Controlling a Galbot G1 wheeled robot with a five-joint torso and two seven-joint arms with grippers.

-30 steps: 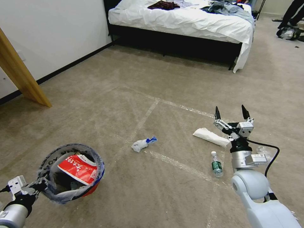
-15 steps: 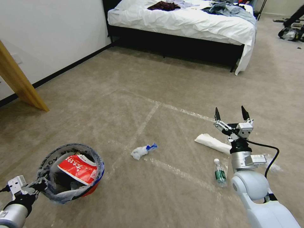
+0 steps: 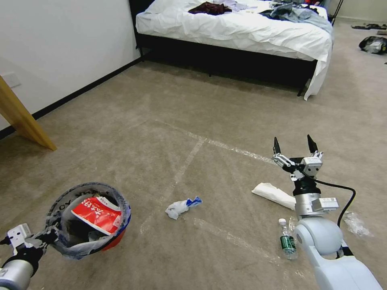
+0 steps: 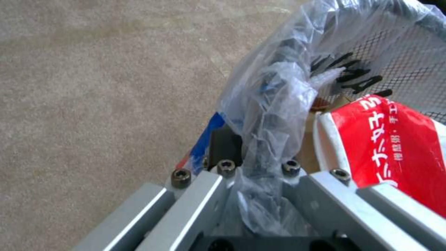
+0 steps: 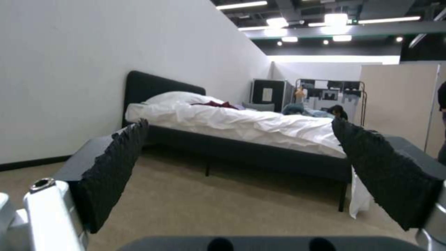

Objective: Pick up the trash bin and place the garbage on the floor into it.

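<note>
Litter had slid lower and nearer in the head view over the past second, while both arms kept their places in it; I judged that the robot was driving forward toward the pieces, not that they had moved. The bottle (image 3: 288,240), a second earlier beside the right forearm, now lay close by the right elbow, and the slipper (image 3: 274,195) sat just behind the wrist, so both looked nearly within reach. The wad (image 3: 182,206) with its blue end lay between the two arms on the floor (image 3: 225,121). The left gripper (image 3: 38,238) held the bin (image 3: 89,219) by its rim, jaws pinched on the bag (image 4: 269,115) and rim together, as the left wrist view showed; a red wrapper (image 3: 96,213) already lay inside. The right gripper (image 3: 294,148) hung above the carpet, fingers (image 5: 111,167) spread wide and empty, pointing at the bed (image 5: 241,129). Clear wrap (image 3: 356,224) at the right was hard to make out. The bin's depth and its lower contents were hidden.
</note>
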